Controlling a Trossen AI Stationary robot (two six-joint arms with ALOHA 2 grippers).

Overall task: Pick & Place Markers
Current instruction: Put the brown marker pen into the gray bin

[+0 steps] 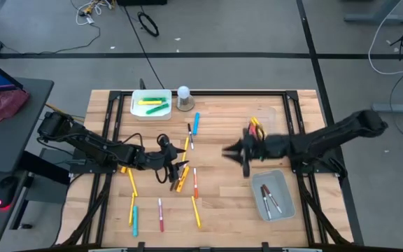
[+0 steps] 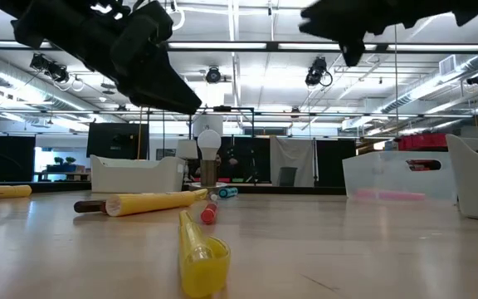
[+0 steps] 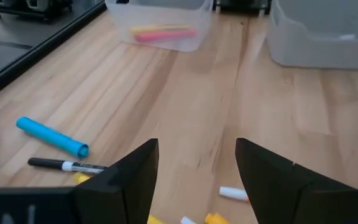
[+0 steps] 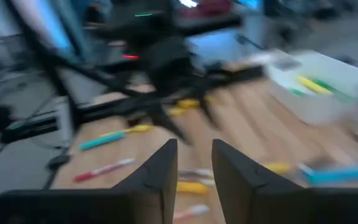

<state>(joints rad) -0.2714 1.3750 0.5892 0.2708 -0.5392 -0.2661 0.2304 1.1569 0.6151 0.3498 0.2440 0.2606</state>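
Several markers lie scattered on the wooden table (image 1: pixel 222 210): a blue one (image 1: pixel 196 122), a thin white one with a dark cap (image 1: pixel 189 136), an orange one (image 1: pixel 195 183), and yellow ones (image 1: pixel 196 212). My left gripper (image 3: pixel 197 180) hovers open over the middle cluster (image 1: pixel 180 183), with nothing between its fingers. My right gripper (image 4: pixel 194 171) hangs above the table right of centre (image 1: pixel 231 152). Its view is blurred, but it shows a narrow gap with nothing in it.
A white bin (image 1: pixel 151 103) at the far left holds yellow and green markers. A white ball-topped object (image 1: pixel 184 98) stands beside it. A clear bin (image 1: pixel 268 124) with yellow and red markers sits under my right arm. A grey bin (image 1: pixel 273 194) holds dark-capped ones.
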